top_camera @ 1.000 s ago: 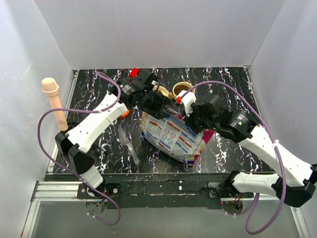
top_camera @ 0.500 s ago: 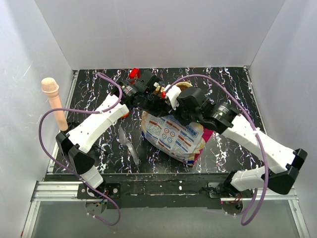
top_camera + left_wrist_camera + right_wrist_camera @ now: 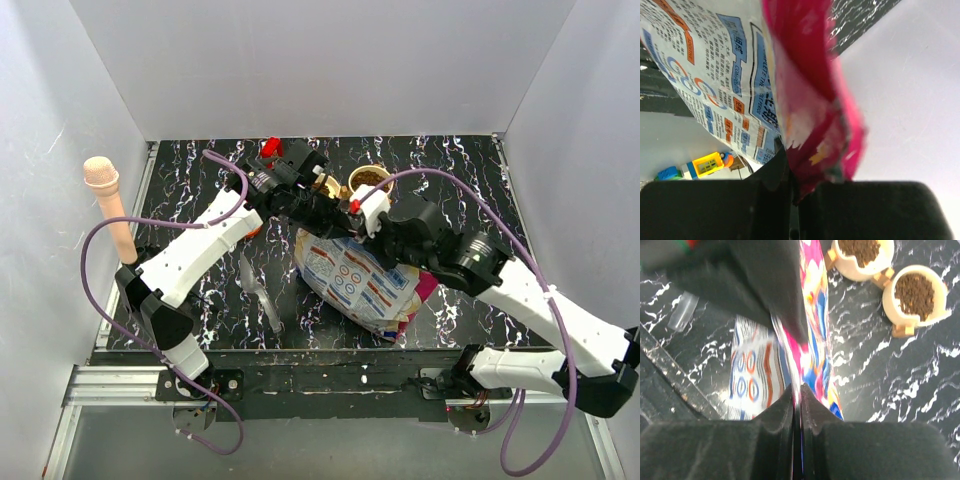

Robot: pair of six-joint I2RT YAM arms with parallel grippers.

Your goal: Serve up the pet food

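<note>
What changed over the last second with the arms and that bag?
The right gripper swung left toward the bowls, then partway back, and the bag it pinches shifted slightly right. The left gripper, also pinching the bag, barely moved; both filled bowls stayed put.

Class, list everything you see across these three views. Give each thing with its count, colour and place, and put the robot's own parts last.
pet food bag: one, white back with blue and orange print, magenta edge; middle of the table
bowls: two, cream; side by side beyond the bag
kibble: brown; filling both bowls
toy blocks: a few, yellow, blue, green; past the bag in the left wrist view
clear plastic piece: one; lying left of the bag
peach rod: one; standing at the table's left edge
table: one, black with white veins
left claw: black; shut on the bag's magenta edge
right claw: black; shut on the bag's edge
</note>
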